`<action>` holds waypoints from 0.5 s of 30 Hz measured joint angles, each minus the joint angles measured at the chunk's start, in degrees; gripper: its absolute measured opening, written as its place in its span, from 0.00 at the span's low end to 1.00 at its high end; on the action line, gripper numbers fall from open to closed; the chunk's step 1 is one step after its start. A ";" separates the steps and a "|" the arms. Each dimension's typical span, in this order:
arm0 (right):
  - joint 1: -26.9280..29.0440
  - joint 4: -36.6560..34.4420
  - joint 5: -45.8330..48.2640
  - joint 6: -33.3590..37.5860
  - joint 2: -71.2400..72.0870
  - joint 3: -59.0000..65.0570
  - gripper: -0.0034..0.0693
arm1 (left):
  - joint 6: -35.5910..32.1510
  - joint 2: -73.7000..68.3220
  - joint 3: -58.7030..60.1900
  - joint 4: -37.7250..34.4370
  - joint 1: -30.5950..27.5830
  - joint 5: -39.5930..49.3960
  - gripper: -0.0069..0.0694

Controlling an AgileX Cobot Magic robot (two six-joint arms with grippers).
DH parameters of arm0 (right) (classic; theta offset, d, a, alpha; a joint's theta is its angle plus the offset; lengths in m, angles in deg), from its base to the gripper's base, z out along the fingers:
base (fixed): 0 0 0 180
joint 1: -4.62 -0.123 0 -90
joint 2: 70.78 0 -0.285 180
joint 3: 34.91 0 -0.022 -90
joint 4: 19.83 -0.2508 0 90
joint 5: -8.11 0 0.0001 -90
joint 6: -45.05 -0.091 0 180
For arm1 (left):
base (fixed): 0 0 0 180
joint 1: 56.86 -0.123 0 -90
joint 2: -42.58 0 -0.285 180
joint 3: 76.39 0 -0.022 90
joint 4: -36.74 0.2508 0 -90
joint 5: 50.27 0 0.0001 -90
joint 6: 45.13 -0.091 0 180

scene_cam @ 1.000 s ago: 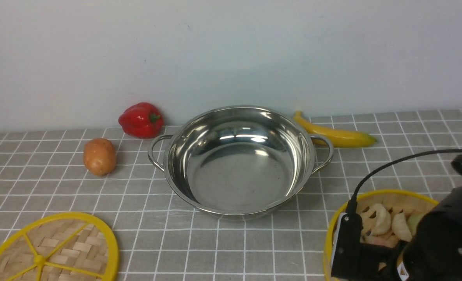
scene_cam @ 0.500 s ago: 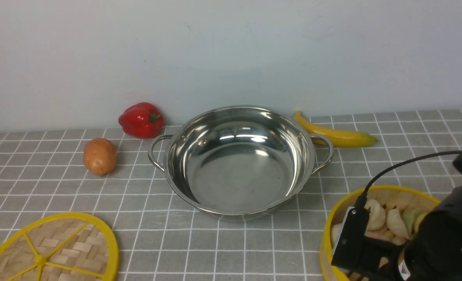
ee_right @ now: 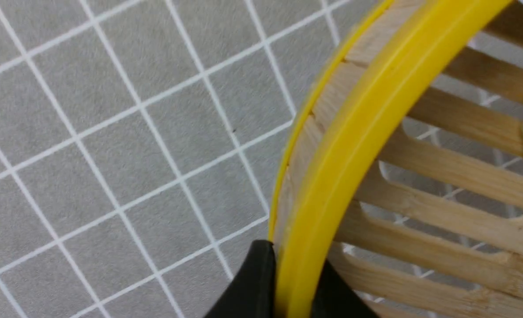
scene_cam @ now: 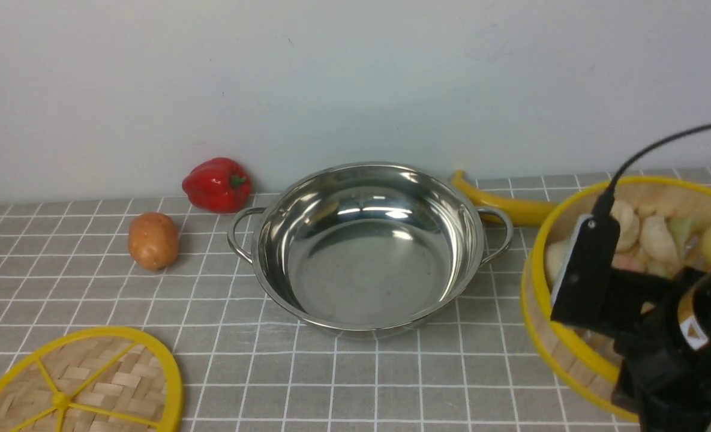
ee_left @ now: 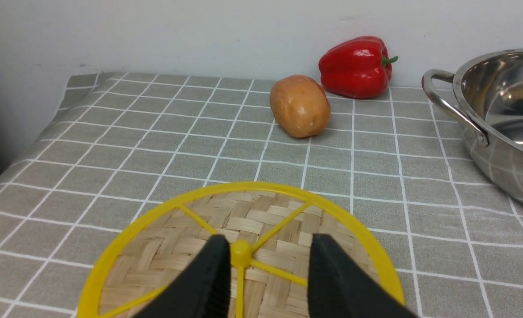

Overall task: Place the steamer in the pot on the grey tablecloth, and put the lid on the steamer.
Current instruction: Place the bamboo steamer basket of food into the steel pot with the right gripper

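My right tool [ee_right: 287,274] is pinching the yellow rim of the steamer [scene_cam: 571,351], narrow, with one finger on each side of the wall. The basket is hanging open side up, seemingly off the grey tablecloth [scene_cam: 211,300]. Being round, it has no long axis. The pot [scene_cam: 283,264] is sitting to this tool's left, with a banana [scene_cam: 505,204] behind it. My left tool [ee_left: 270,247] is held part open above the table, short of the lid [ee_left: 168,247]. A potato [ee_left: 300,106] and a red pepper [ee_left: 354,66] are lying ahead of it.

A red pepper [scene_cam: 216,184] sits against the pale wall [scene_cam: 355,78], a brown potato [scene_cam: 153,240] lies just in front of it to the left, and a yellow banana [scene_cam: 492,201] lies well off to the right.
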 joint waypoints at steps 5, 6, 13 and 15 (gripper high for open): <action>0.00 -3.73 1.05 9.52 -4.05 -9.29 0.13 | 0.00 0.00 0.00 0.00 0.00 0.00 0.41; 0.00 -4.85 1.29 11.09 -5.22 -11.14 0.13 | 0.00 0.00 0.00 0.00 0.00 0.00 0.41; -0.10 -12.22 4.76 23.42 -18.89 -29.69 0.13 | 0.00 0.00 0.00 0.00 0.00 0.00 0.41; -0.10 -12.98 5.79 24.80 -22.24 -33.68 0.13 | 0.00 0.00 0.00 0.00 0.00 0.00 0.41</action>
